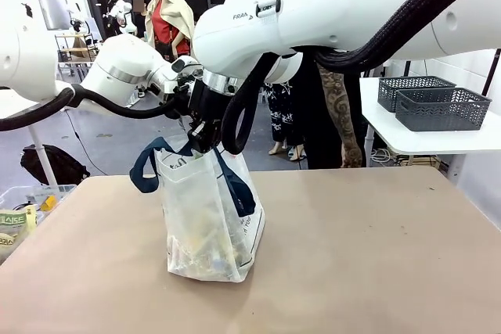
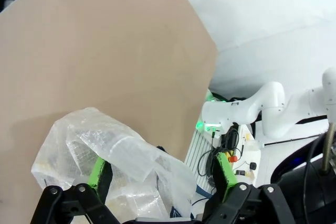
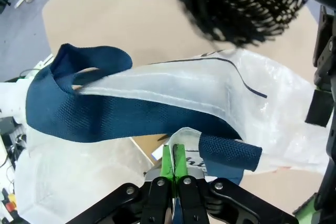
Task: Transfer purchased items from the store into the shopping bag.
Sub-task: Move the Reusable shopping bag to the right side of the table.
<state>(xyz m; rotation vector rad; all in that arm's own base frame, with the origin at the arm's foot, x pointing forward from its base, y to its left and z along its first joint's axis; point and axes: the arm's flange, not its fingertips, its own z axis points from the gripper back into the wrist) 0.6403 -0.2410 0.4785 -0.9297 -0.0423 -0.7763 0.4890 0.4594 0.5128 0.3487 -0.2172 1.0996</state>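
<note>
both sets of jaws work at the mouth of the shopping bag (image 1: 210,213). on the right gripper (image 3: 174,157) the jaws are clenched tight, the green pads (image 3: 167,162) pressed together on a fold of the bag's whitish rim just beside a navy strap handle (image 3: 94,109), so the rim is pinched and held up. in the front view this gripper (image 1: 202,140) hangs from the right arm (image 1: 329,17), which reaches across from the picture's right to a spot directly over the bag.

on the left gripper (image 2: 160,174) the jaws are released and spread wide; one green pad (image 2: 96,171) sits behind crinkled translucent plastic (image 2: 113,153) of the bag, the other pad (image 2: 224,174) stands clear of it on the far side. nothing is gripped between them. the left arm (image 1: 129,68) comes in from the picture's left, behind the right one.

the bag stands upright on the brown desk (image 1: 376,256), left of the middle, its blue handle looping out to the left. pale and yellowish goods show dimly through its side; what they are cannot be told.

a person (image 1: 333,107) stands at the far edge of the desk. two dark grey lattice baskets (image 1: 430,103) rest on a white side table (image 1: 407,138) at the far right, well apart from the bag.
</note>
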